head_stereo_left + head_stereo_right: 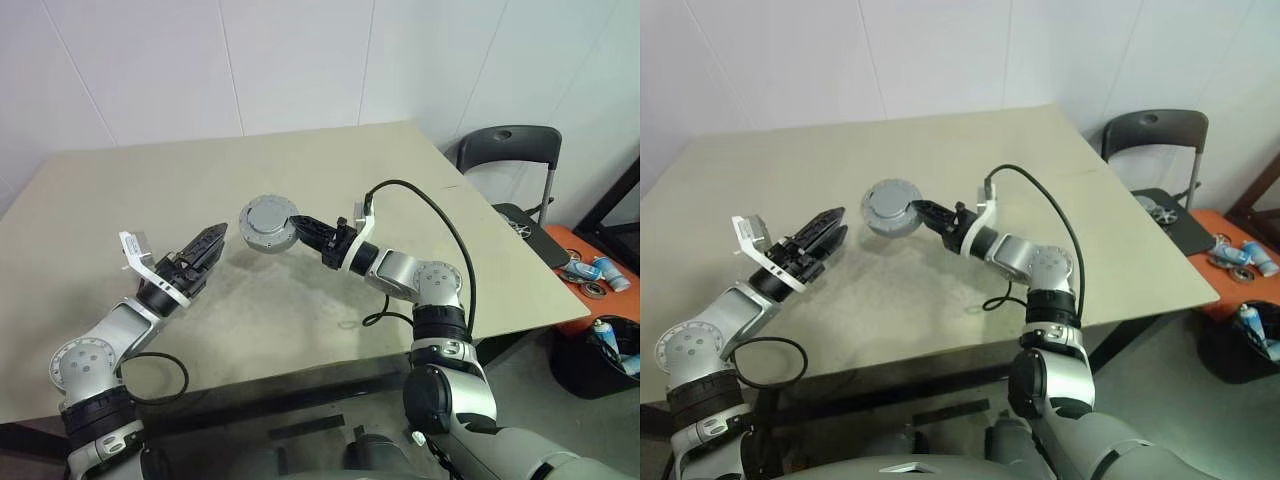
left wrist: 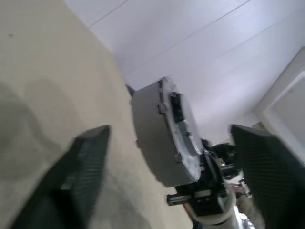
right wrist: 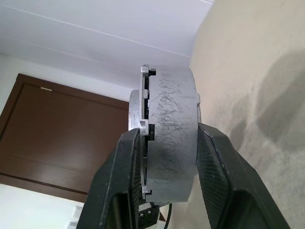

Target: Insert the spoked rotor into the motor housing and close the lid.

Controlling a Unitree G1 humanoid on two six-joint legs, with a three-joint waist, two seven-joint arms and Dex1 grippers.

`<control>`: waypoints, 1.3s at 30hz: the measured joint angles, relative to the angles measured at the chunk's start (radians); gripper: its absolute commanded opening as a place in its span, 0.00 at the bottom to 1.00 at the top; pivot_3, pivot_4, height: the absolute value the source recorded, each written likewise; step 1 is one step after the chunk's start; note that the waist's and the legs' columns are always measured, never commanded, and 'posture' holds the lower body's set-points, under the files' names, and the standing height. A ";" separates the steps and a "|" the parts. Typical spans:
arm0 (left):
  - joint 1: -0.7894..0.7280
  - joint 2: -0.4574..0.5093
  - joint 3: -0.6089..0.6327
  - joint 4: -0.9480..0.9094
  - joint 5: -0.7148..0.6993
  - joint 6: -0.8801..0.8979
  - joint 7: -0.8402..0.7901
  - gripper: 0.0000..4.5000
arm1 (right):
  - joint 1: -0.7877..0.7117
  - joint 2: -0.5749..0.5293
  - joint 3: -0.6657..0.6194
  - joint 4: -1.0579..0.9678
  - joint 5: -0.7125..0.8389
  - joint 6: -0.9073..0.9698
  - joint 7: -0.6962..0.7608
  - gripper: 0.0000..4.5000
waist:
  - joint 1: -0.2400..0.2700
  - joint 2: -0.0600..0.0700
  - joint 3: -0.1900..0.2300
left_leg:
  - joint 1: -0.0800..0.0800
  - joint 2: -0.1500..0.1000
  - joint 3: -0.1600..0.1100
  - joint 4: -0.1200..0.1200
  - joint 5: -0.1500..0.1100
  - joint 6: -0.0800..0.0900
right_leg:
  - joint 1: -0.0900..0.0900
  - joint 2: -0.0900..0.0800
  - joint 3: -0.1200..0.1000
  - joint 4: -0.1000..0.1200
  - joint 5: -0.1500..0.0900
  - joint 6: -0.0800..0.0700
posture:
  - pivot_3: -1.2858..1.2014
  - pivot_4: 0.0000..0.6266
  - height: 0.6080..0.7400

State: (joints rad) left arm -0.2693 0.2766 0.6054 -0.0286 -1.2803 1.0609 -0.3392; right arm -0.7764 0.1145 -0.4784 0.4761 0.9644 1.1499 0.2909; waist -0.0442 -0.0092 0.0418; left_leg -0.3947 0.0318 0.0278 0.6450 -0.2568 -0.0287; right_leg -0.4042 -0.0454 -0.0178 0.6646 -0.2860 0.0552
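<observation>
My right end effector (image 3: 164,157) clamps the housing (image 3: 172,138) with the lid (image 1: 267,222) on it, held above the bench (image 1: 120,200). The rotor is hidden inside, unconfirmable. My left end effector (image 1: 208,245) hangs spread, empty, just beside the housing.

Both arms are built of silver-grey rounded segments with black joint bands; each ends in a white wrist collar and a black tool, left tool (image 1: 212,240), right tool (image 1: 303,226), with textured fingers. Black cables loop beside each arm
</observation>
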 measured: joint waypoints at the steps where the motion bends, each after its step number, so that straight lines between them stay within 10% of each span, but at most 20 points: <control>1: 0.001 -0.001 -0.008 -0.004 -0.003 0.000 0.004 0.99 | -0.003 0.000 0.002 0.000 0.001 0.000 0.000 0.29 | 0.000 0.000 0.000 | 0.000 0.000 0.000 0.000 0.000 0.000 | 0.000 0.000 0.000 0.000 0.000 0.000 | 0.52 0.00 1.00; 39: -0.001 -0.040 -0.120 0.099 -0.009 -0.081 0.024 0.91 | -0.010 -0.005 0.026 0.004 0.001 0.002 -0.030 0.29 | 0.000 0.000 0.000 | 0.000 0.000 0.000 0.000 0.000 0.000 | 0.000 0.001 0.000 -0.001 0.000 0.000 | 0.52 0.00 1.00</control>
State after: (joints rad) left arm -0.2698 0.2368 0.4857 0.0708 -1.2892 0.9803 -0.3152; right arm -0.7868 0.1098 -0.4526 0.4801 0.9654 1.1521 0.2605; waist -0.0444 -0.0094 0.0420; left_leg -0.3951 0.0317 0.0279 0.6450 -0.2568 -0.0287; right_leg -0.4045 -0.0442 -0.0178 0.6641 -0.2860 0.0553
